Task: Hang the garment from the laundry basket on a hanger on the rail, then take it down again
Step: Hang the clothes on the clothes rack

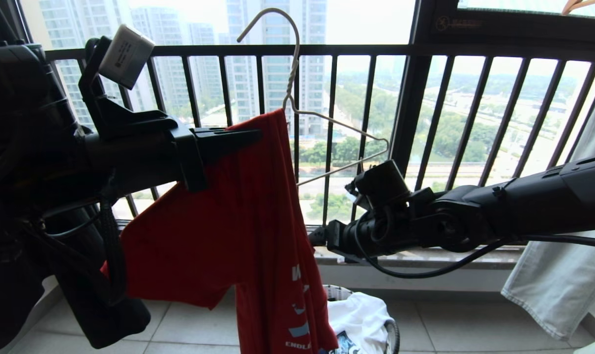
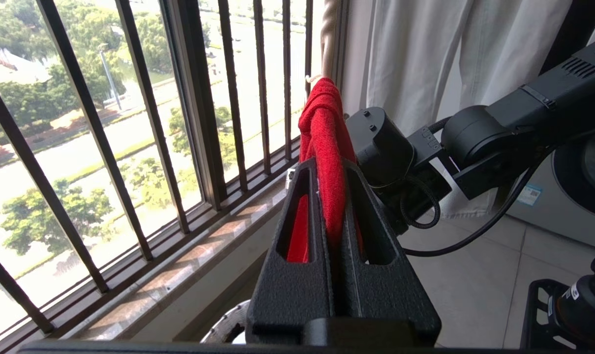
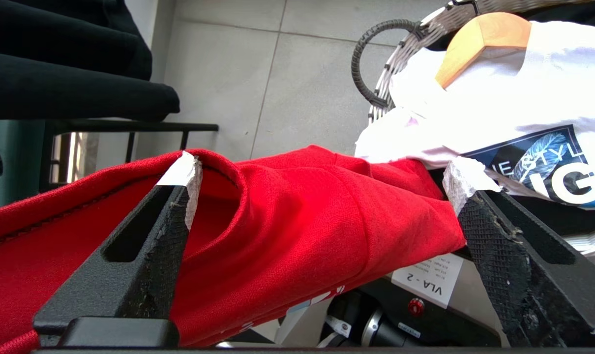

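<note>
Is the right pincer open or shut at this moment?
Open. The right pincer has its two fingers far apart, with the red T-shirt lying loose between them.

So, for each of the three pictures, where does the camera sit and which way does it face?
Head view: from the head, facing the railing; both arms show, left gripper shut on the red T-shirt and hanger.
Left wrist view: behind closed fingers, along the railing.
Right wrist view: behind open fingers, facing down at floor and basket.
Shared: the T-shirt appears in all.
</note>
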Controlling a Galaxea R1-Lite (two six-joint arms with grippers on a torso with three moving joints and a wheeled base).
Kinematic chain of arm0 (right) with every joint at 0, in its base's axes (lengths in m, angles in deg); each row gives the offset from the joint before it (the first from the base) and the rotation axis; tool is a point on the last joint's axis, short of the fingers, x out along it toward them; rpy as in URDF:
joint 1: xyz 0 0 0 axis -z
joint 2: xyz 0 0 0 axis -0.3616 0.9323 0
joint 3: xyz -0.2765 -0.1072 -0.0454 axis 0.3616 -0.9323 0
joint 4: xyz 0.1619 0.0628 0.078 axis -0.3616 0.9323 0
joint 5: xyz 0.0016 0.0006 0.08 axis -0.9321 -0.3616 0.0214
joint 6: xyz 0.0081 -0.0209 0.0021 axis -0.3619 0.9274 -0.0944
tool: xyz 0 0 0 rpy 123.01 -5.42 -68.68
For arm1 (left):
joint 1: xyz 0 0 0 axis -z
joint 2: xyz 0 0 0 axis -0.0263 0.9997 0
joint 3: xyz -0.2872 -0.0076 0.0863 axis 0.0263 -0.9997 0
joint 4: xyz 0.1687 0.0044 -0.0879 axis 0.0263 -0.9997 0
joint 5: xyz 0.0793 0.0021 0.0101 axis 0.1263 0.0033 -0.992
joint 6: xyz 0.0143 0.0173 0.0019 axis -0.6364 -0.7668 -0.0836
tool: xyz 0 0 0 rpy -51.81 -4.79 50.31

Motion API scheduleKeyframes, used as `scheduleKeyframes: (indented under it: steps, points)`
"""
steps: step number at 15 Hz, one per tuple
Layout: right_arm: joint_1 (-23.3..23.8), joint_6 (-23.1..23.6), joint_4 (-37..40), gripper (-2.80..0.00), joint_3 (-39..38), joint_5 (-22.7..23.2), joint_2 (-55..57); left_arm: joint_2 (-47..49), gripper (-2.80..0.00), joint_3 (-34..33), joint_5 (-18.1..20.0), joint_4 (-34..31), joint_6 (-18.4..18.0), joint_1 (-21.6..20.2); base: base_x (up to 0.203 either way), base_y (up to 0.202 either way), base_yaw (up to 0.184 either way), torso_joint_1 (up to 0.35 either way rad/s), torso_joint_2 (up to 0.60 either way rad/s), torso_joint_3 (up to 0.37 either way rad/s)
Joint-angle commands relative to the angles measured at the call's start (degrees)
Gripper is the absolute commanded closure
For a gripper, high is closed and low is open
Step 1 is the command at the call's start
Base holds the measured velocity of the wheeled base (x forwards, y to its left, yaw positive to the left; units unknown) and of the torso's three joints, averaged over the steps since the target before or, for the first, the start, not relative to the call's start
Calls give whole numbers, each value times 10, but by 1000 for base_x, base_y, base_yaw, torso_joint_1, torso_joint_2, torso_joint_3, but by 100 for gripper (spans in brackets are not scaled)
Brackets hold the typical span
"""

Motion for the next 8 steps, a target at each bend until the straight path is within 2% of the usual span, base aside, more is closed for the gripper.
scheduleKeyframes:
  steps: [1, 4, 8]
  points:
    - [2, -2, 0, -280, 1, 1, 7, -8, 0, -5, 2, 10, 1, 4, 0, 0, 0, 0, 0, 0]
    - [2, -2, 0, -280, 2, 2, 16, -13, 0, -19, 2, 47, 3, 7, 0, 0, 0, 0, 0, 0]
    - [0, 0, 1, -280, 1, 2, 22, -15, 0, -20, 2, 50, 3, 7, 0, 0, 0, 0, 0, 0]
